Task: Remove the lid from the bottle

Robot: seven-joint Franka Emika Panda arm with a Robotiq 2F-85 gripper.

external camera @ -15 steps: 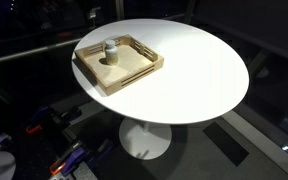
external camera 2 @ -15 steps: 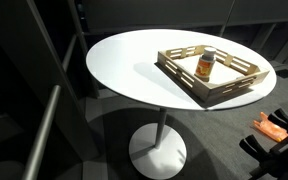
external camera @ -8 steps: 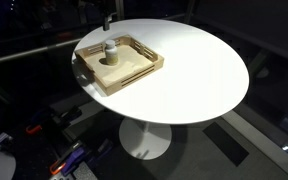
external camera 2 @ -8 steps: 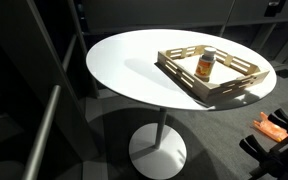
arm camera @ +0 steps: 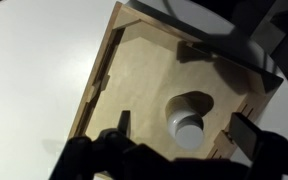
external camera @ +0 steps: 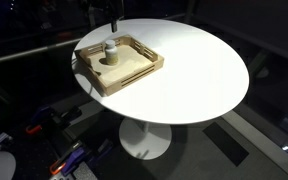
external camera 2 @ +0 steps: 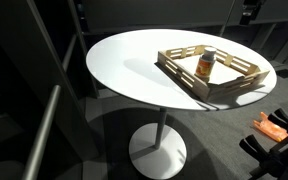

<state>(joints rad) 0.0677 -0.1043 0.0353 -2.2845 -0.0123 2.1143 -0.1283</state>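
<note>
Moved since a second ago: my gripper was at the top edge of one exterior view then and now shows lower and further right there, above the far side of the table; in the other outside view it has shifted inward along the top edge. Bottle and tray have not shifted.

Gripper state: spread wide, holding nothing. In the wrist view the gripper comes in from the bottom, with one of the dark fingers on each side of the bottle, neither touching it.

Bottle: upright inside the wooden tray, towards the tray's near side in this view, clear of the slatted walls. From the opposite side the bottle appears amber-toned at the body; I cannot tell whether that is a label or the contents.

Lid: on the bottle's neck, pale, narrower than the body. Seen from above it is a white round disc with the bottle's shadow on the tray floor behind it.

Tray: flat on the round white table, near one edge.
</note>
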